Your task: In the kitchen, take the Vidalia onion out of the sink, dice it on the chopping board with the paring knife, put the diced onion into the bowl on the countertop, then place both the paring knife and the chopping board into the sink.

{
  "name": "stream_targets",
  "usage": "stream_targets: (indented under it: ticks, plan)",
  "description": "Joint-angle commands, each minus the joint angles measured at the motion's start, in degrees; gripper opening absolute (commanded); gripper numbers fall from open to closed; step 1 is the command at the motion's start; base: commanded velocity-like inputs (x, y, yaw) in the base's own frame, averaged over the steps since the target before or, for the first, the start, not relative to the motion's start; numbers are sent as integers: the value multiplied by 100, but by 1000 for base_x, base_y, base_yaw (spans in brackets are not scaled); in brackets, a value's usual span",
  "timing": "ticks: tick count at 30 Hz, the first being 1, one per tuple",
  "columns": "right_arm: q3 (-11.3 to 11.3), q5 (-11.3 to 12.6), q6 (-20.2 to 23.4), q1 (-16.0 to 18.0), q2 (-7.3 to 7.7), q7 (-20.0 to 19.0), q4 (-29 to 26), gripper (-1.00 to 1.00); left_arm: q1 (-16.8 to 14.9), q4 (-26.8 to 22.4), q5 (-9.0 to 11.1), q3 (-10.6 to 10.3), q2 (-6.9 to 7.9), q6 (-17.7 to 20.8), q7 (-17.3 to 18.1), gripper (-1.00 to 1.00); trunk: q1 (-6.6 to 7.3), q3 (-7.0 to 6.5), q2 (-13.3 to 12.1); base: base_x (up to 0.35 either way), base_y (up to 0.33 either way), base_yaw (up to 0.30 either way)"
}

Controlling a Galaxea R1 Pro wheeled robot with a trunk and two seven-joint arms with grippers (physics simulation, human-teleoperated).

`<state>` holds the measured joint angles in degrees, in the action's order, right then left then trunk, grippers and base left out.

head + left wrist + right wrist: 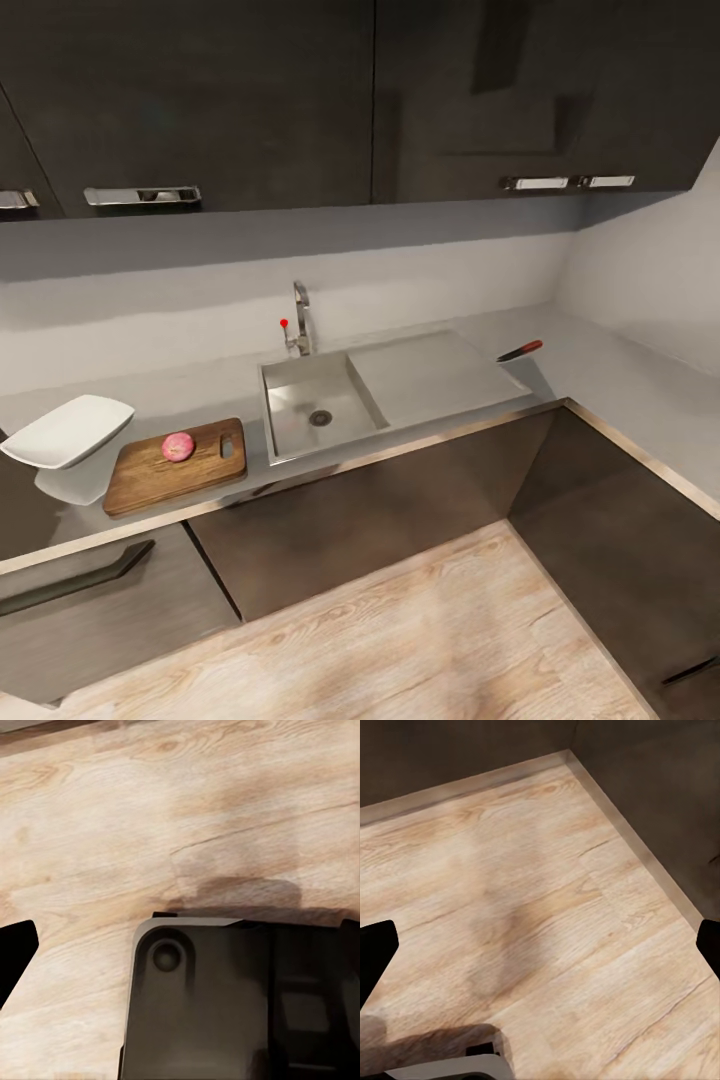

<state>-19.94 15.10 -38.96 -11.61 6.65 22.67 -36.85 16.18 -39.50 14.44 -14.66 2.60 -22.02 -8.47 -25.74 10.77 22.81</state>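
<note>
On the table, the Vidalia onion (178, 446) sits on the chopping board (150, 478); the paring knife (520, 350) lies far right, handle rightward, nearer the right hand (540, 952), whose fingers stand apart above the floor.

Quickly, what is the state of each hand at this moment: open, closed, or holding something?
Left hand: open; both fingertips are seen, wide apart.
Right hand: open, fingertips wide apart, holding nothing.

Pinkish onion (178, 446), brown grained board (176, 467)
</note>
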Motion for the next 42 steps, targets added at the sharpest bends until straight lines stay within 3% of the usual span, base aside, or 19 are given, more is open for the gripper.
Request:
stream_targets:
  ticks: [1, 10, 17, 19, 22, 24, 26, 28, 30, 36, 41, 42]
  plan:
    - [-45, 31, -8, 1, 10, 51, -10, 100, -1, -6, 33, -46, 10, -13, -55, 100, -4, 9, 10, 0, 0, 0]
    - [-45, 21, -6, 1, -5, 57, -86, 100, -1, 3, 33, -46, 6, -13, -53, 100, -4, 9, 10, 0, 0, 0]
    - [-42, -10, 318, 15, 12, 285, -1243, 100, -1, 12, 29, -46, -3, -13, -50, 100, -4, 9, 10, 0, 0, 0]
    - [-39, -21, 751, 17, 25, 512, -1856, 100, -1, 19, 26, -46, -4, -13, -50, 100, -4, 9, 10, 0, 0, 0]
    - [10, -80, 1805, 18, 53, 966, -3013, 100, -1, 26, 25, -46, -5, -13, -51, 100, -4, 9, 10, 0, 0, 0]
    - [168, -185, 2414, 20, 67, 1153, -3677, 100, -1, 28, 25, -46, -5, -13, -54, 100, -4, 9, 10, 0, 0, 0]
    - [517, -436, 3083, 63, 76, 1272, -4413, 100, -1, 29, 24, -46, -5, -13, -56, 100, -4, 9, 10, 0, 0, 0]
    - [687, -580, 3389, 142, 78, 1302, -4716, 100, -1, 29, 24, -46, -5, -13, -55, 100, -4, 9, 10, 0, 0, 0]
    - [932, -804, 4038, 487, 81, 1336, -5144, 100, -1, 26, 24, -46, -5, -13, -54, 100, -4, 9, 10, 0, -17, 0]
    - [1206, -951, 5377, 1649, 88, 1366, -5418, 100, -1, 29, 24, -46, -5, -13, -53, 100, -4, 9, 10, 11, -96, 0]
    - [1387, -1003, 6846, 3349, 112, 1371, -5459, 100, -1, 28, 24, -46, -5, -13, -50, 100, -4, 9, 10, 137, -207, 0]
    - [1393, -1008, 6990, 3521, 114, 1371, -5459, 100, -1, 29, 24, -46, -5, -13, -50, 100, -4, 9, 10, 172, -236, 0]
